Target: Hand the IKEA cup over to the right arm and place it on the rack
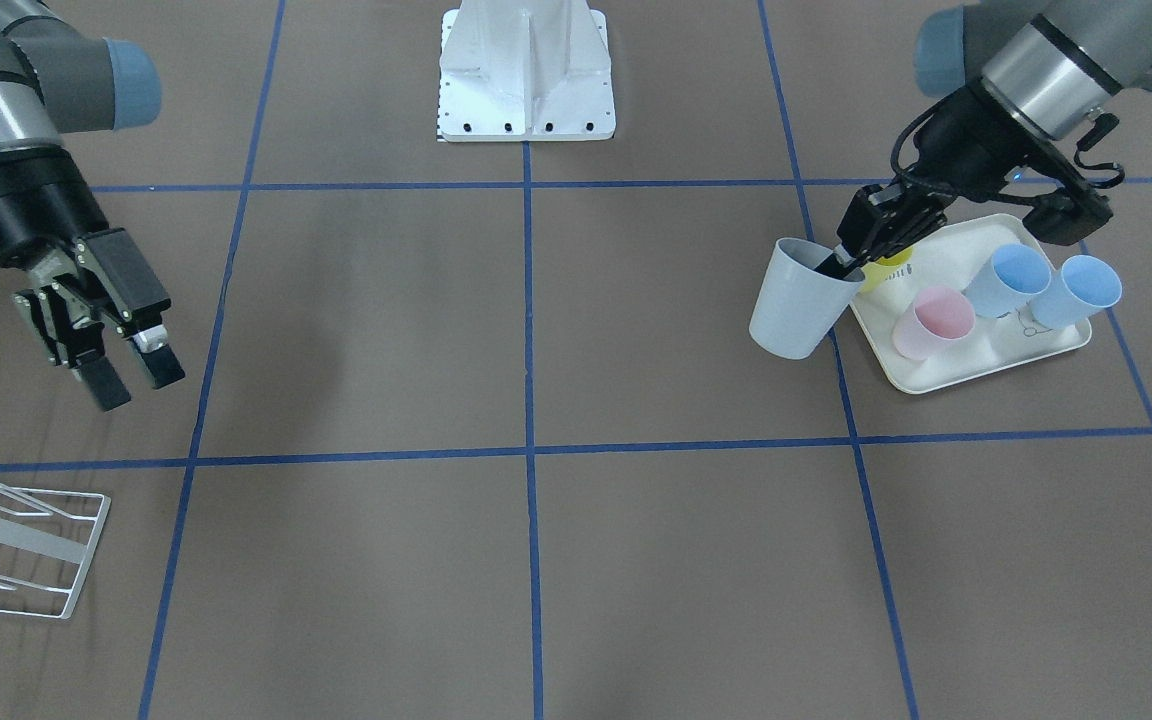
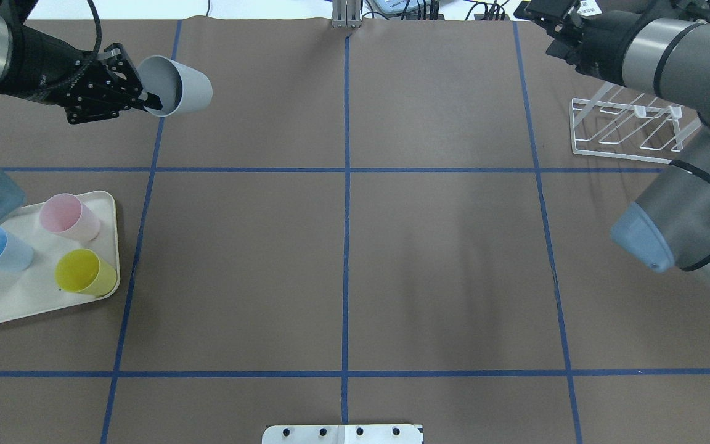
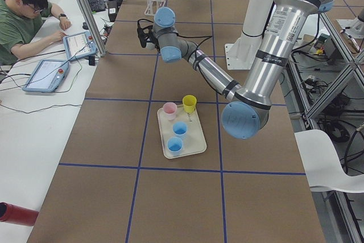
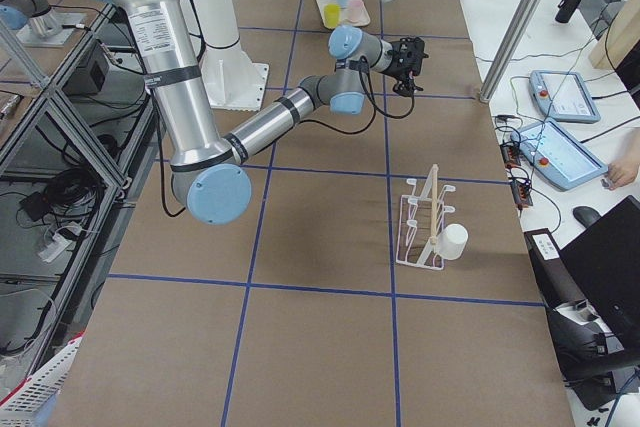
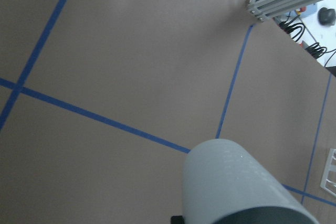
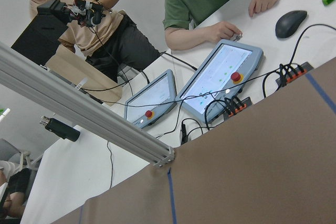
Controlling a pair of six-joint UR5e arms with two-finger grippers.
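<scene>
- the cream tray [image 1: 946,370] sits on the table [image 1: 536,330] on the robot's left side and holds four cups, all standing mouth up.
- these are a pink cup [image 1: 931,322], two blue cups [image 1: 1008,280] and a yellow cup [image 1: 886,272]. in the front view the yellow cup is mostly hidden behind the left arm's wrist.
- nothing shows inside the pink, blue or yellow cups where their insides are visible.
- the grey cup [image 1: 798,300] is off the tray and up in the air, tipped over so its mouth points back toward the arm holding it.
- the left gripper [image 1: 841,262] has the grey cup by the rim. one finger reaches inside the mouth and the other is on the outside of the wall, so the jaws are pinched onto the wall.
- the only thing inside the grey cup is that dark finger.
- in the front view the grey cup hangs just beside the tray's edge, toward the middle of the table.
- the right gripper [image 1: 139,380] is well apart from the cup on the other side of the table. its fingers are spread with a clear gap and it has hold of nothing.
- the rack [image 1: 31,540] stands on the table on the robot's right side, near the right gripper and far from the grey cup.
</scene>
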